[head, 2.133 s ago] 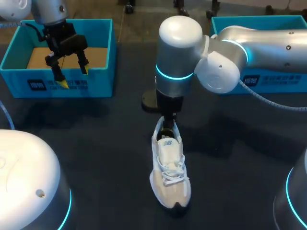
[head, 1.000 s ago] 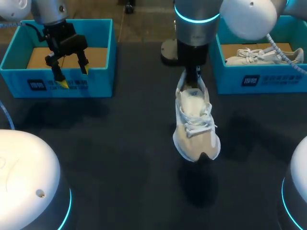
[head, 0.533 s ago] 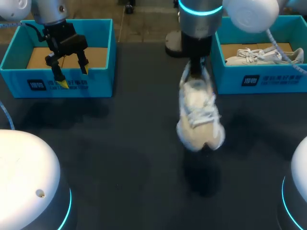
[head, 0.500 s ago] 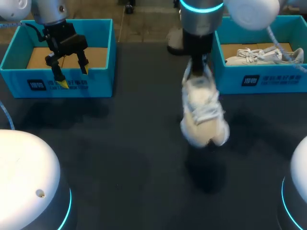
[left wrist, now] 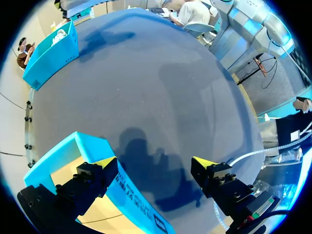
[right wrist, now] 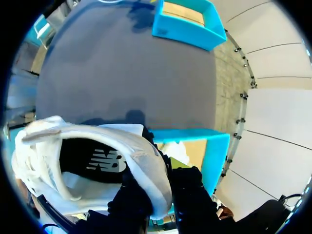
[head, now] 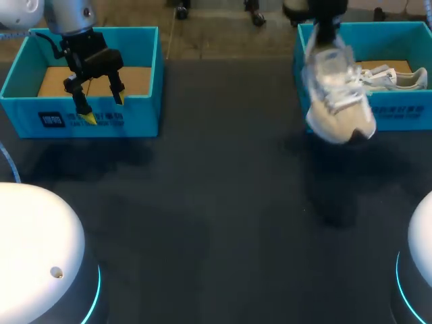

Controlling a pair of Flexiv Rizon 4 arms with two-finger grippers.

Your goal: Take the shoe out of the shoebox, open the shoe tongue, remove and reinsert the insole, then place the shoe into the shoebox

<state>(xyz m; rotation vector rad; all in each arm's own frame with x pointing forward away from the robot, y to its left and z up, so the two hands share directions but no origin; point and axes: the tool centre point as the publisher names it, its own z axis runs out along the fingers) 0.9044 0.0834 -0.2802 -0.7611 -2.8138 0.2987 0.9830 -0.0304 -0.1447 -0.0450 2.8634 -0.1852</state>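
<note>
A white lace-up shoe (head: pixel 335 101) hangs toe-down in the air, just in front of the left corner of the right-hand blue shoebox (head: pixel 399 111). My right gripper (head: pixel 322 42) comes in from the back edge and is shut on the shoe's heel collar. In the right wrist view the heel collar of the shoe (right wrist: pixel 92 156) sits pinched between the dark fingers (right wrist: pixel 191 184), with the shoebox (right wrist: pixel 214 146) below. A second white shoe (head: pixel 397 77) lies inside that box. My left gripper (head: pixel 98 102) hangs open over the front wall of the left box; its yellow tips (left wrist: pixel 105 163) stand wide apart with nothing between them.
The left blue box (head: pixel 142 115) at the back left has a bare cardboard floor. In the left wrist view the left box (left wrist: pixel 68 151) lies under one finger and the right box (left wrist: pixel 51 51) stands across the dark table (head: pixel 202 202).
My right arm has lifted the shoe off the table's middle and carried it right and back, up to the right shoebox. The left arm has kept still.
</note>
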